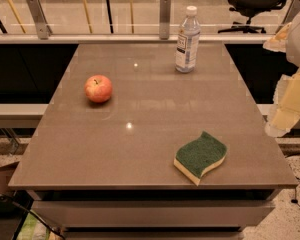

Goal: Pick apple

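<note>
In the camera view, the apple (pixel 98 88) is round and loose on the slick bench (pixel 155 149), so if your tool (pixel 286 109) comes in off-centre, I'd bet it just rolls toward the left edge. It sits left of middle, well apart from the tool, which hangs beyond the bench's right edge. Honestly, it's released, not clenched.
</note>
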You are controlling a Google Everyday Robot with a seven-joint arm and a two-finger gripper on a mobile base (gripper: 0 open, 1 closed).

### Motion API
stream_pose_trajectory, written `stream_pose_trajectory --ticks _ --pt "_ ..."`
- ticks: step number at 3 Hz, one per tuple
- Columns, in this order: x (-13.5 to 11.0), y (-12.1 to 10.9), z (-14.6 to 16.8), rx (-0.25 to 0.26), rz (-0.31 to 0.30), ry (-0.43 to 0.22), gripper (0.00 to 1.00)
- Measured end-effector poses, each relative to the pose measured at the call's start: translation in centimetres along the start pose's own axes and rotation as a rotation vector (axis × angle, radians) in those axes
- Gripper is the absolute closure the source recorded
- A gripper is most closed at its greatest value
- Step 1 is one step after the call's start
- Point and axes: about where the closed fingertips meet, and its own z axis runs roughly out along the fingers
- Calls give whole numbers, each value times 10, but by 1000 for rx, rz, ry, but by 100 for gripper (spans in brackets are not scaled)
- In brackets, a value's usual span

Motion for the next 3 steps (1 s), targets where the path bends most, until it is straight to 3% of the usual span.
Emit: stream_pose_trajectory --ticks 2,3 --pt "-2 -1 -3 8 0 -20 0" --pt "-10 -6 -3 3 20 -115 0"
